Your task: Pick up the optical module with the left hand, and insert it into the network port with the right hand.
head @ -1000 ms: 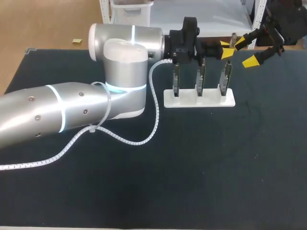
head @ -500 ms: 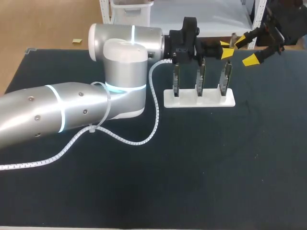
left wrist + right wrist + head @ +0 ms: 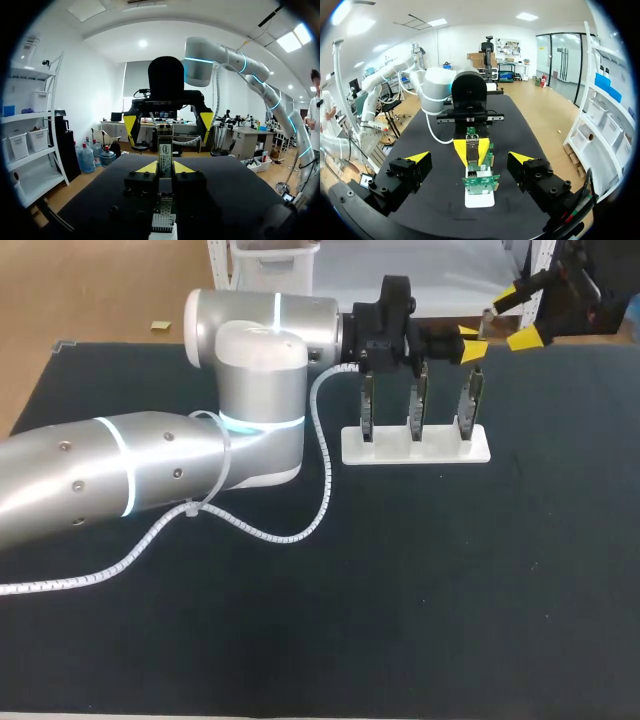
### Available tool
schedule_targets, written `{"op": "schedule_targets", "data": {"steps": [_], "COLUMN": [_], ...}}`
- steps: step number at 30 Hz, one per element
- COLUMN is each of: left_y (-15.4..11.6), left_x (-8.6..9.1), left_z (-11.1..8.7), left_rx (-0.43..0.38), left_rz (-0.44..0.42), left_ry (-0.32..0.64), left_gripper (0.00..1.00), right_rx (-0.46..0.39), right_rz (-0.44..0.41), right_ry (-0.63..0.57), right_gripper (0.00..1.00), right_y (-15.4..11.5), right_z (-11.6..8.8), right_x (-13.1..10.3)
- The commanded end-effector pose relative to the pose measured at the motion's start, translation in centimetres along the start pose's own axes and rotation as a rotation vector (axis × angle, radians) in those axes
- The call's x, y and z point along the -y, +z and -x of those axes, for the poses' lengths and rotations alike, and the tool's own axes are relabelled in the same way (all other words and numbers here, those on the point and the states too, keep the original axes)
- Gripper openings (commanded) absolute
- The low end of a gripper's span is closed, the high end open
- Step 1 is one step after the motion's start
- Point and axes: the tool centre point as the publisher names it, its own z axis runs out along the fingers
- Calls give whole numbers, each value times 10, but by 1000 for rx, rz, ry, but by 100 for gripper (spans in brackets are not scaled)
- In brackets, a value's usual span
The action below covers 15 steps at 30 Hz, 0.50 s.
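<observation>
Our left arm (image 3: 150, 470) lies across the left side of the surface (image 3: 450, 590), and its spiral-wrapped cable (image 3: 322, 502) loops down close to the white stand (image 3: 415, 448). The left claw (image 3: 470, 343) hangs above the stand's right end, pinching the optical module (image 3: 165, 150) between its yellow tips and holding it clear of the surface. So we judge the pickup done.

Three upright boards (image 3: 418, 400) with the network ports stand in a row in the stand, and none of them has the module in it. The handover and the insertion are both left to do.

Further right, our right claw (image 3: 517, 317) faces the module with its fingers spread wide, one to either side of it and neither touching. It has nothing in it yet.

For room, the stand sits toward the far edge of the surface. Our right claw works near the far right corner, so there is little margin behind it. The left arm's bulk and its claw crowd the stand from the left and from above. We think the freest approach to the boards is from the right and from the near side, where the dark surface lies open.
</observation>
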Motion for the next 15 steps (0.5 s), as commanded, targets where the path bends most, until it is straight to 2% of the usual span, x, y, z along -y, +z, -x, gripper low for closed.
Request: {"op": "schedule_targets", "data": {"steps": [1,15], "left_y": [0,0], "left_x": [1,1], "left_z": [0,0], "left_rx": [0,0], "left_rz": [2,2], "left_ry": [1,1], "left_gripper": [0,0], "right_rx": [-8,-9], "right_rz": [1,13], "right_ry": [-2,-15], "right_gripper": [100,100], "right_y": [4,18], "right_z": [4,18], "right_x": [0,2]}}
